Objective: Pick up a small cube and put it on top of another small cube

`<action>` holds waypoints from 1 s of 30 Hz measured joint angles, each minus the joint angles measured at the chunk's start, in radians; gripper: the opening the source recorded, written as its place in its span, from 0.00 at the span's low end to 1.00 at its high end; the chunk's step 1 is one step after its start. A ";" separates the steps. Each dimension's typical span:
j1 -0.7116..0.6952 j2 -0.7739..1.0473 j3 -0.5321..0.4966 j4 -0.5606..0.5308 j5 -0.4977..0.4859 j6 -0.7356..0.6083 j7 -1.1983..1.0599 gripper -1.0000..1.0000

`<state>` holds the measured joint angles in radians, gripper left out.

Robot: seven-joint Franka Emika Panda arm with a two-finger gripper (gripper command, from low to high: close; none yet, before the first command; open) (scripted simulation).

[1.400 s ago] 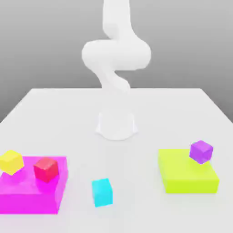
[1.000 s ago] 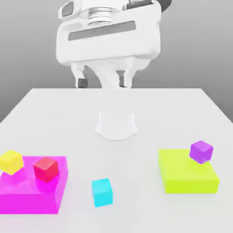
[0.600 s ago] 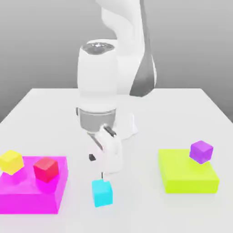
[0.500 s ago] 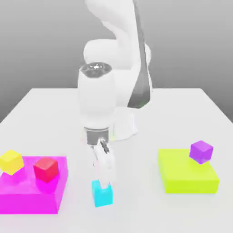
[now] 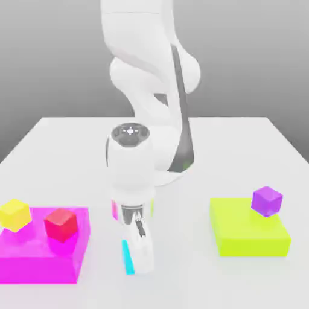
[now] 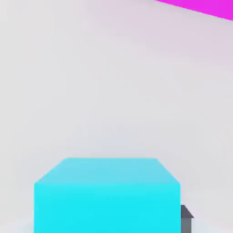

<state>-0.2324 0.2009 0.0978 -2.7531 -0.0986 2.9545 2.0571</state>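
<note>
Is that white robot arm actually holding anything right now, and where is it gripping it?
Yes. The gripper is shut on the small cyan cube, fingers pressed against its opposite side faces, one dark fingertip at its edge. The cube sits low at the white table.

We see a cyan cube (image 6: 107, 195), a red cube (image 5: 61, 224) and yellow cube (image 5: 15, 215) on a magenta block (image 5: 36, 262), and a purple cube (image 5: 267, 201) on a lime block (image 5: 248, 237).

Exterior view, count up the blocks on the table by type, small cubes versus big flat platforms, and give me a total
Small cubes: 4 (yellow cube, red cube, cyan cube, purple cube)
Flat platforms: 2 (magenta platform, lime platform)
Total: 6
</note>
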 joint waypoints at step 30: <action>-0.173 -0.275 -0.182 0.093 0.090 -0.368 -0.952 1.00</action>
<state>-0.4050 -0.0739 -0.0845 -2.6596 -0.0083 2.5867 1.1048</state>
